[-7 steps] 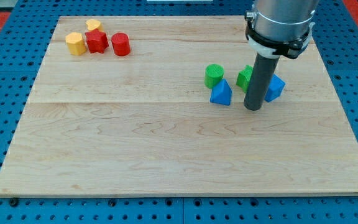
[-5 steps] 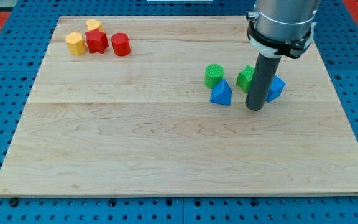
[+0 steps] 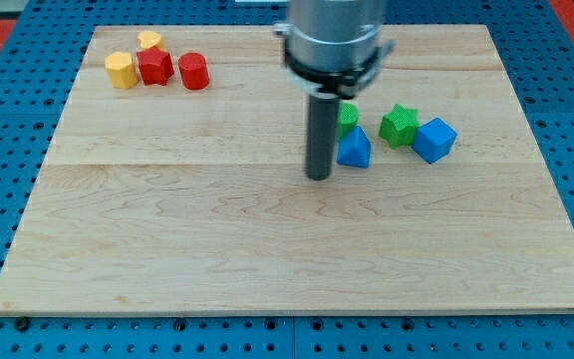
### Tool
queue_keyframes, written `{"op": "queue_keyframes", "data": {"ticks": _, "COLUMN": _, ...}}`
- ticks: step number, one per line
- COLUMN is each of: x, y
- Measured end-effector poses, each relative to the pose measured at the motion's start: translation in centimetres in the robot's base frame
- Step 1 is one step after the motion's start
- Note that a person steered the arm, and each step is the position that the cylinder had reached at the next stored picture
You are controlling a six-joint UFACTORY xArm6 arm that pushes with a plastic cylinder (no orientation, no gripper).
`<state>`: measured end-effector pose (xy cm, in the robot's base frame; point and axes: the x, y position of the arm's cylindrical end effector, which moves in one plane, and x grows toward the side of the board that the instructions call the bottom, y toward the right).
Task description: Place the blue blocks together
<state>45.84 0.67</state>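
Note:
A blue triangular block [image 3: 355,150] lies right of the board's middle. A blue cube [image 3: 434,139] lies further to the view's right, apart from it. A green star block [image 3: 399,125] sits between them, touching the cube. A green round block [image 3: 347,118] sits just above the blue triangle, partly hidden by the rod. My tip [image 3: 318,177] rests on the board just left of the blue triangle and slightly below it, close to it.
At the view's top left stand a yellow block [image 3: 121,70], a second yellow block [image 3: 149,40], a red star block [image 3: 154,67] and a red block [image 3: 194,71], all on the wooden board [image 3: 267,249].
My tip has moved left, from beside the blue cube to the left side of the blue triangle. The blocks have stayed in place.

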Motion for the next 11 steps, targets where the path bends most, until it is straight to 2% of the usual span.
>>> {"op": "queue_keyframes", "data": {"ticks": 2, "x": 0.0, "y": -13.4}}
{"op": "queue_keyframes", "data": {"ticks": 3, "x": 0.2, "y": -15.8}}
{"op": "queue_keyframes", "data": {"ticks": 4, "x": 0.5, "y": -15.6}}
{"op": "queue_keyframes", "data": {"ticks": 5, "x": 0.5, "y": -12.4}}
{"op": "queue_keyframes", "data": {"ticks": 7, "x": -0.7, "y": 2.7}}
{"op": "queue_keyframes", "data": {"ticks": 8, "x": 2.3, "y": 8.3}}
{"op": "queue_keyframes", "data": {"ticks": 9, "x": 3.1, "y": 16.9}}
{"op": "queue_keyframes", "data": {"ticks": 10, "x": 1.1, "y": 13.7}}
{"op": "queue_keyframes", "data": {"ticks": 11, "x": -0.1, "y": 2.1}}
